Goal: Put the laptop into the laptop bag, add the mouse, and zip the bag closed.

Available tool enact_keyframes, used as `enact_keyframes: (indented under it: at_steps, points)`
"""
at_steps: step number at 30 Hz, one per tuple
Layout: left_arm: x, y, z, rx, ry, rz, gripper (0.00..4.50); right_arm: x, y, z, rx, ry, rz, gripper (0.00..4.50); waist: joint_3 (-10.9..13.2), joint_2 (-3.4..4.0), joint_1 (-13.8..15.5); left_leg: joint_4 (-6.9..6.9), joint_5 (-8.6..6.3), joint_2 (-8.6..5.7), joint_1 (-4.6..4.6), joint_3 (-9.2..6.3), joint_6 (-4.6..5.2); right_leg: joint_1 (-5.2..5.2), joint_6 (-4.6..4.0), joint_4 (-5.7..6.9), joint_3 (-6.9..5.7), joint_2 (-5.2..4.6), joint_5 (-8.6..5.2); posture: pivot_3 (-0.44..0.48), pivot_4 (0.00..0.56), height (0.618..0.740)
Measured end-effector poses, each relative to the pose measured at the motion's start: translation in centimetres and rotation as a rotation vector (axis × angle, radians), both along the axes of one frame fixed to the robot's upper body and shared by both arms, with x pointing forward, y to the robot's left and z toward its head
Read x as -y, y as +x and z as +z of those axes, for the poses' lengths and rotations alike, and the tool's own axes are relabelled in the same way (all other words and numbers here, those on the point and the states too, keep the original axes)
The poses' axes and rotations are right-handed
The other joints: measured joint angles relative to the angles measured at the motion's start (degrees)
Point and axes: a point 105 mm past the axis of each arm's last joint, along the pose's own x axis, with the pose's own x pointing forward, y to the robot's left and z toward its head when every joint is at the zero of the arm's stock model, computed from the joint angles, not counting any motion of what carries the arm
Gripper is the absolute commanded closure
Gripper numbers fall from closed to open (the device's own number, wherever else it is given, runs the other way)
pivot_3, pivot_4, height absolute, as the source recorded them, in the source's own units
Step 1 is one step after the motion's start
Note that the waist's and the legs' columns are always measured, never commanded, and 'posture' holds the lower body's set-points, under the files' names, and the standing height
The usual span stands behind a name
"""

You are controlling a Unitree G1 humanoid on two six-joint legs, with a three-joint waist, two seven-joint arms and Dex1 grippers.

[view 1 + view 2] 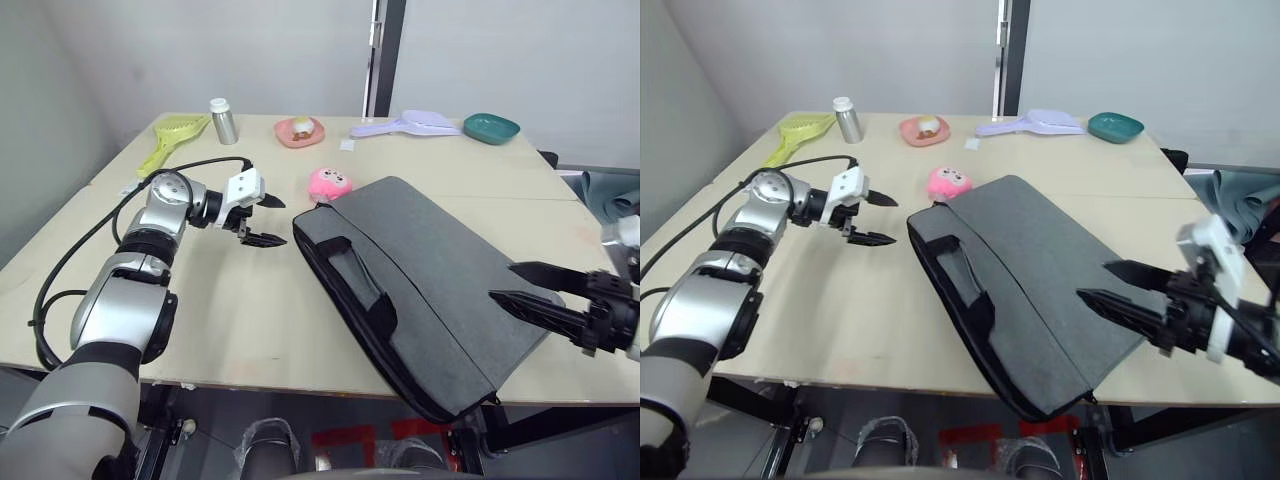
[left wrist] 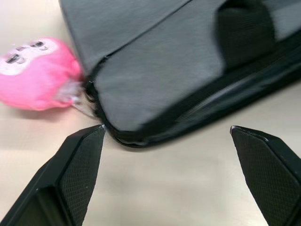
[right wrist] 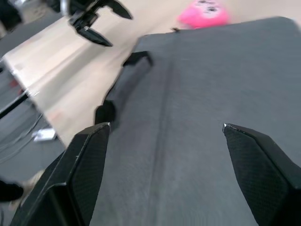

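Note:
The dark grey laptop bag lies flat and slanted across the table, its black handles facing the front left and one corner hanging over the front edge. My left gripper is open, just left of the bag's far left corner, with nothing between its fingers. In the left wrist view that corner sits close ahead of the open fingers. Over the bag's near right end, my right gripper hovers open and empty. The laptop and the mouse are out of view.
A pink plush toy lies against the bag's far corner. At the back stand a silver bottle, a yellow scoop, a pink dish, a lilac brush and a teal bowl. A black cable trails from my left arm.

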Motion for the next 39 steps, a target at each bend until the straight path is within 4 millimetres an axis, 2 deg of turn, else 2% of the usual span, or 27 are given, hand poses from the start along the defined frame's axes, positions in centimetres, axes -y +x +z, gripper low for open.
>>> enact_keyframes:
  at_steps: [2,6,11,18,23,27,33,38,39]
  points:
    - [0.4,0.6,-0.9,0.014,0.024,0.039,0.0,0.1,-1.0,-0.5,-0.023,0.001,-0.037,0.43,0.0,0.0,-0.21,0.04,-0.01,-0.02,-0.05,0.01,0.03,-0.01,0.03,-0.02,0.02,-0.07,0.01,0.0,0.15,0.74]
    - [2.4,0.7,-3.0,-0.016,0.062,0.029,0.0,-0.6,-2.1,-1.0,-0.029,-0.03,-0.066,0.43,0.01,-0.01,-0.79,0.19,-0.01,-0.02,-0.22,-0.05,0.04,-0.01,0.19,-0.06,0.0,-0.25,0.09,0.0,0.15,0.74]
    - [2.4,1.3,-3.8,-0.022,0.071,0.098,0.0,-0.4,-2.5,-0.4,0.001,-0.035,-0.112,0.43,0.01,-0.01,-0.7,0.21,-0.01,-0.03,-0.23,-0.11,0.04,-0.01,0.24,-0.09,-0.02,-0.3,0.08,0.0,0.15,0.74]
    - [2.3,1.3,-3.3,-0.071,0.067,0.11,0.0,-0.3,-2.7,0.3,0.013,-0.061,-0.119,0.43,0.01,-0.01,-0.49,0.15,-0.06,-0.09,-0.36,-0.19,0.14,-0.02,0.27,-0.35,-0.13,-0.34,0.1,0.0,0.15,0.74]
    - [0.7,1.5,-3.0,-0.061,0.111,0.145,0.0,-0.4,-2.4,0.6,0.037,-0.066,-0.116,0.43,0.01,-0.01,-0.47,0.13,-0.06,-0.09,-0.36,-0.2,0.15,-0.01,0.28,-0.38,-0.15,-0.34,0.09,0.0,0.15,0.74]
    - [0.4,1.9,-3.2,-0.034,0.141,0.175,0.0,-0.6,-2.1,0.8,0.05,-0.074,-0.108,0.43,0.01,-0.01,-0.2,0.15,-0.07,-0.15,-0.37,-0.22,0.16,0.01,0.31,-0.38,-0.16,-0.42,0.1,0.0,0.15,0.74]
    - [1.9,2.3,-3.4,0.006,0.119,0.178,0.0,-0.5,-2.1,0.9,0.055,-0.074,-0.115,0.43,0.01,-0.02,-0.09,0.15,-0.07,-0.22,-0.44,-0.26,0.2,0.0,0.32,-0.41,-0.21,-0.46,0.1,0.0,0.15,0.74]
    - [2.0,2.4,-3.1,0.012,0.098,0.183,0.0,-0.5,-2.2,0.6,0.039,-0.077,-0.121,0.43,0.02,-0.02,-0.28,0.14,-0.07,-0.22,-0.44,-0.26,0.2,-0.01,0.33,-0.41,-0.21,-0.47,0.1,0.0,0.15,0.74]
    - [2.0,2.4,-3.1,0.013,0.098,0.183,0.55,-0.5,-2.2,0.6,0.039,-0.076,-0.122,0.38,0.02,-0.02,-0.26,0.14,-0.07,-0.22,-0.44,-0.26,0.2,0.0,0.33,-0.41,-0.21,-0.48,0.1,0.0,0.15,0.74]
